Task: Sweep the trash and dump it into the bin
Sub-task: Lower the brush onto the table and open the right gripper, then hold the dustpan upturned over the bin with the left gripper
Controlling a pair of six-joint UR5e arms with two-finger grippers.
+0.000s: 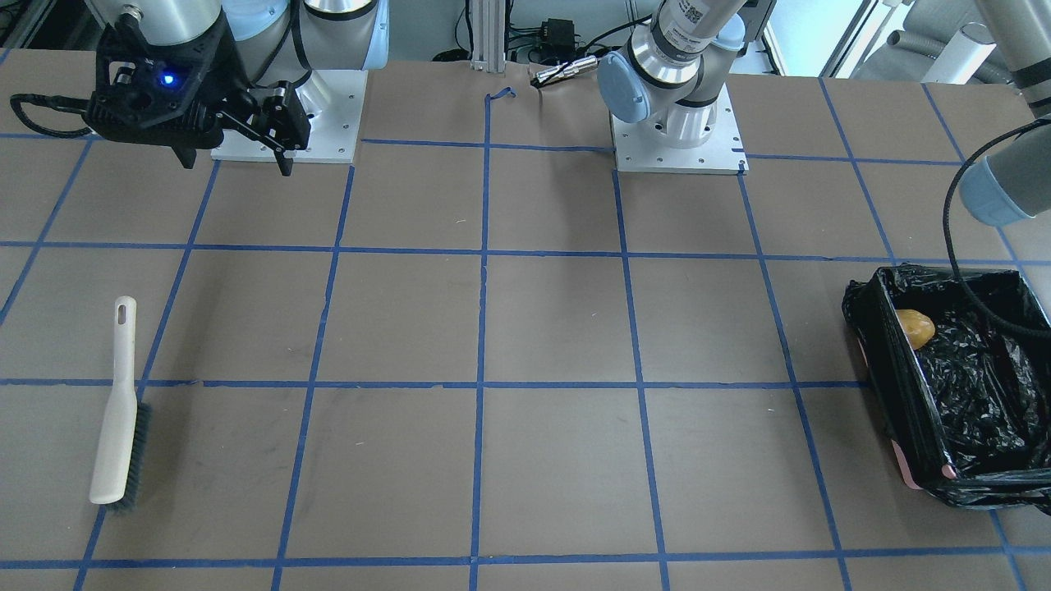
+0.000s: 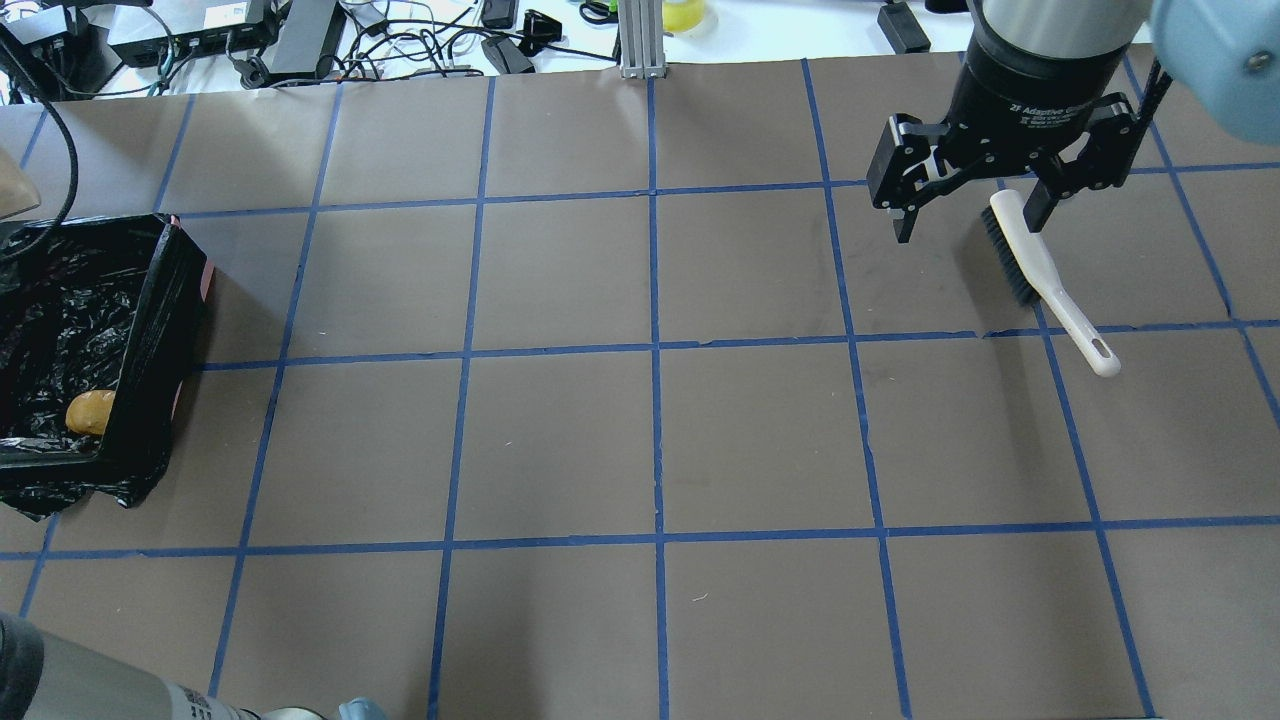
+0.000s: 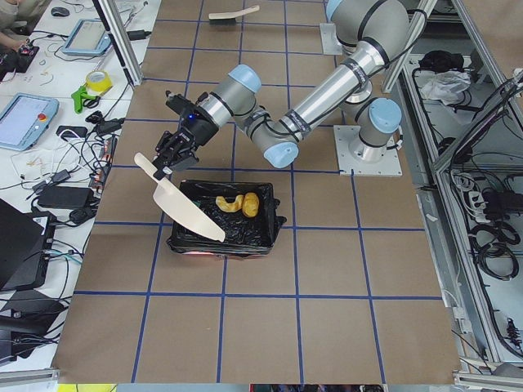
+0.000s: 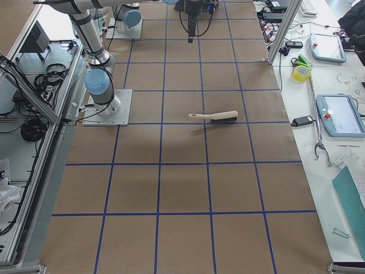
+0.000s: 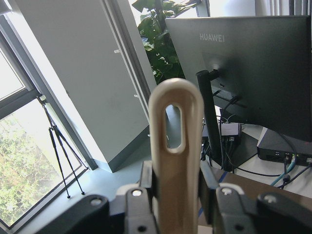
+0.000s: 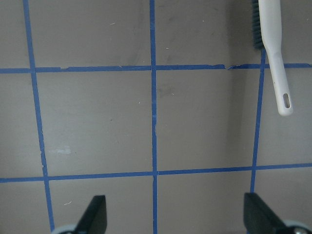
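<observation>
Left gripper (image 5: 175, 197): closed on the dustpan (image 3: 186, 211) handle. The wrist view shows the beige handle, with its hanging slot, clamped upright between both fingers (image 5: 139, 195). From the exterior left view, the pan is held tilted, handle end high at the gripper and wide blade low, its lower edge over the bin (image 3: 225, 237) on the side away from the robot's base. Whether the blade touches the liner cannot be told.

Right gripper (image 2: 968, 228): open and holding nothing, jaws spread wide. It hangs above the table (image 1: 558, 328), raised well clear of the surface. Its wrist camera looks straight down on brown paper, blue tape lines and the brush.

Bin: stands on the table at the robot's left end, lined with crinkled black plastic, with a pink edge showing along one side.

Trash: the orange lump (image 1: 914, 328) lies inside the bin against the liner wall nearest the robot. The pale yellow crescent (image 3: 229, 202) lies inside the bin just beside it. No third piece can be made out in any view.

Brush (image 1: 119, 410): white handle, dark bristles, lying flat on the table at the robot's right end. It is apart from both grippers, with its slotted handle end pointing towards the robot.
</observation>
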